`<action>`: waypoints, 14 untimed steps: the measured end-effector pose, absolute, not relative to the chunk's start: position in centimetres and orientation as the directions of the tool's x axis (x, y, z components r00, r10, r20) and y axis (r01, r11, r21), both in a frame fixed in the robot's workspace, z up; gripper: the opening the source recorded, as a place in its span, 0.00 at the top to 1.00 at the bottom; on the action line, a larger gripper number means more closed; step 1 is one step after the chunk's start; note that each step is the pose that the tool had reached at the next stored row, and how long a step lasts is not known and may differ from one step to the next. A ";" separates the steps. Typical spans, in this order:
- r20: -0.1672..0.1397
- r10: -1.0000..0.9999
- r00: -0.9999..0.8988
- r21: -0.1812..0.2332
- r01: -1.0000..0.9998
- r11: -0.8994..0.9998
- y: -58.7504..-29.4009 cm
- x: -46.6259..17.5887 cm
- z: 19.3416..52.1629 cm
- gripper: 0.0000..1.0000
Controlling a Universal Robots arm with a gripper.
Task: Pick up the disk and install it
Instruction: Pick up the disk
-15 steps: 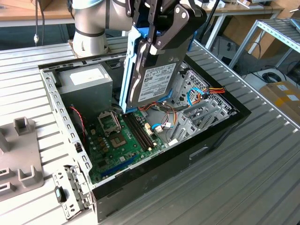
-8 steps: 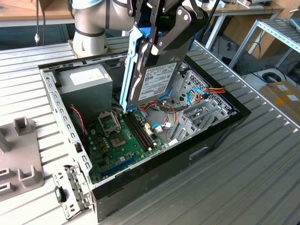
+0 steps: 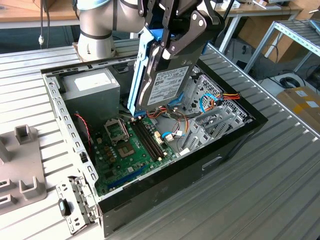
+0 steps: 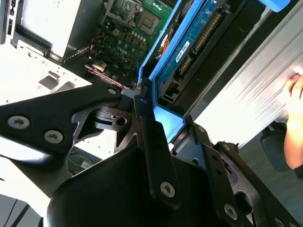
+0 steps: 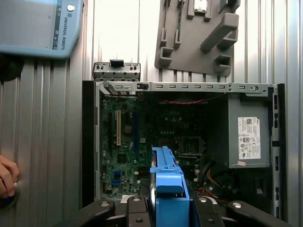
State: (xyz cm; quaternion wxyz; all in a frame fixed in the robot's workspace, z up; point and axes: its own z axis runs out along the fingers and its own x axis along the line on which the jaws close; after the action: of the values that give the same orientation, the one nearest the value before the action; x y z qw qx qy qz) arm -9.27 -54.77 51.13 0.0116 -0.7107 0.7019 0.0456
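**Arm** [image 3: 97,25]: grey-jointed. It reaches in from the top of the exterior view, with the wrist turned down over the open computer case [image 3: 235,132].

**Gripper** [image 3: 172,42]: black linkage type. In the second wrist view the fingers [image 4: 144,118] are clamped narrow on the end of the blue carrier frame [image 4: 168,122], one on each side.

**Disk** [image 3: 165,82]: held on edge and tilted, hanging from the gripper. The white label faces the exterior view's right and the blue frame runs down its other side. The lower end hangs inside the case over the motherboard [image 3: 127,147], near the long memory slots. Whether it touches anything there cannot be told.

**Edges around the disk:**
- The power-supply box [image 3: 92,85] is toward the exterior view's left, with a gap between them.
- The metal drive cage [image 3: 197,87] is just beside the disk on the exterior view's right.
- Red, yellow and blue cables [image 3: 220,97] lie close to its lower end.

**Case:** lies with its open side up. It has a perforated silver rim on the exterior view's left and a black wall on the right.

**Worktop** [image 3: 260,200]: ribbed metal, with a bare run along the black wall.
- A grey fixture [image 3: 22,165] and a small bracket [image 3: 75,200] sit outside the silver rim.
- A person's hand [image 5: 6,176] rests on the worktop outside the case, well apart from the disk.
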 end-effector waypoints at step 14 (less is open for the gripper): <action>-0.087 -0.996 0.011 0.048 -0.999 -0.015 -55.3 -9.1 51.1 0.63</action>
State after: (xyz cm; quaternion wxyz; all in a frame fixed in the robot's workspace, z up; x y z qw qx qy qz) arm -9.10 -55.27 51.06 0.0136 -0.7107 0.7018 0.0476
